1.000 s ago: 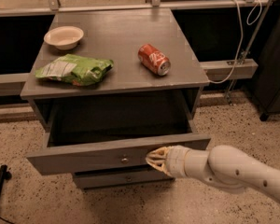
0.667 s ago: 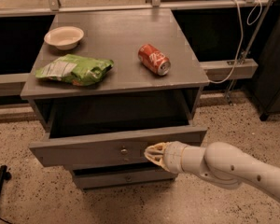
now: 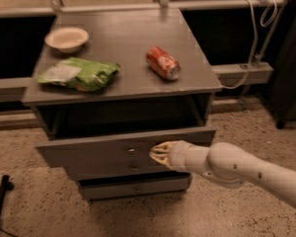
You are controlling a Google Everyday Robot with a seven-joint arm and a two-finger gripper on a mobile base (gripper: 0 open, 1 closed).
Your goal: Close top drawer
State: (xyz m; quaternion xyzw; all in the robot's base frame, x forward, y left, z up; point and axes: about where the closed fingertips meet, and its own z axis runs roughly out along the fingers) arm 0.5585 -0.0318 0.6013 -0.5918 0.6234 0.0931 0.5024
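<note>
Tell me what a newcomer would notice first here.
The white arm reaching in from the lower right, its gripper at the front of the partly open top drawer, just right of the knob. Then, on the cabinet top: a red can on its side at the right, a green bag and a bowl at the left.

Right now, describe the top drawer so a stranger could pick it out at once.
Find the grey cabinet with a red can, green bag and bowl on top. Just under its top, the top drawer stands pulled out, the gripper at its front right of the small knob. It is wider than the two drawer fronts below.
</note>
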